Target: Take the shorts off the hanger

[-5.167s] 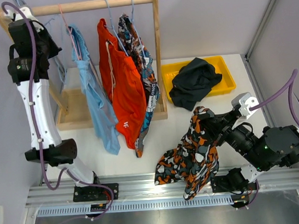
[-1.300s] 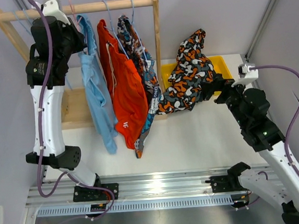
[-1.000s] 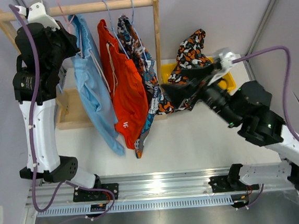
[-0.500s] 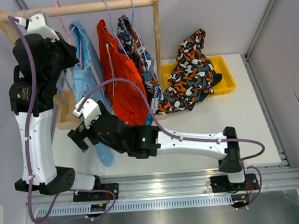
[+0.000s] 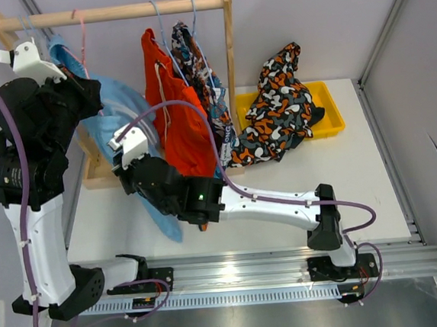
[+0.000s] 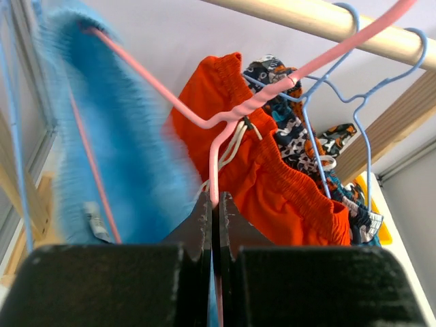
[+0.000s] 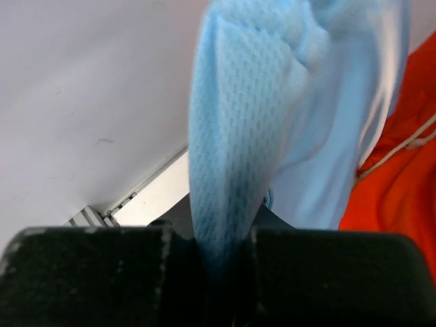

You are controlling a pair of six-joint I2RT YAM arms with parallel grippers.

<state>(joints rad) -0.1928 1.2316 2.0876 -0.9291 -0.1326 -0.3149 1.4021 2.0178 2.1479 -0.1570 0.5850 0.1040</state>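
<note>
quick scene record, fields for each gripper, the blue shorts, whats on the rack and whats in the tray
left gripper: shut on the pink hanger
right gripper: shut on the light blue shorts
light blue shorts: on the pink hanger, not yet off
on the rod: orange shorts, print shorts, each on a blue hanger
in the yellow tray: camouflage shorts

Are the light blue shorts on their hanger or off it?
On: the light blue shorts drape over the pink hanger, while the right end effector pinches their fabric.
</note>
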